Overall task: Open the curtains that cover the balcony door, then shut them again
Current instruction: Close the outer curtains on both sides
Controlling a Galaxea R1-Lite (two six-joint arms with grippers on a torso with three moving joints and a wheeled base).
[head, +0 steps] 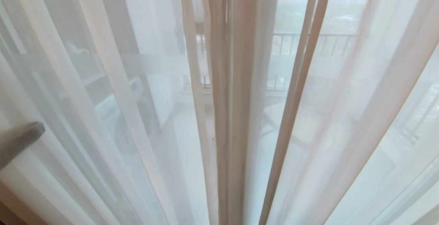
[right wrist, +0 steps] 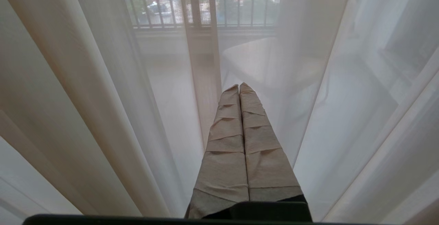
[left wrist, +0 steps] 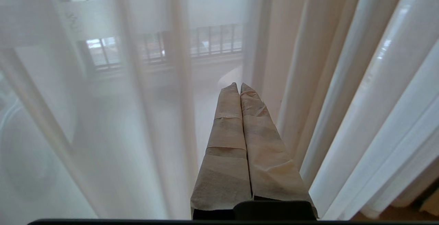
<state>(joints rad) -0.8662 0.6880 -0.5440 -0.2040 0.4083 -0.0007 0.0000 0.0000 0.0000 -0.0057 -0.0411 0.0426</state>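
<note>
Landmark: curtains (head: 236, 115), hanging across whole head view, two panel edges meeting at centre. Balcony door (head: 113, 67) directly behind curtains, seen through them. Railing (head: 308, 43) behind curtains, beyond door, upper centre-right. Chair (right wrist: 274, 57) behind curtains, right of their meeting edges, before railing. Left claw (head: 39, 129) before curtains, at far left, tip against left panel. Right claw (right wrist: 239, 86) before curtains, tip just beside fold, facing chair.

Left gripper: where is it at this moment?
In the head view the left gripper pokes in at the left edge, low, in front of the sheer curtains, well left of their bunched centre folds; its fingers are shut on nothing.
</note>
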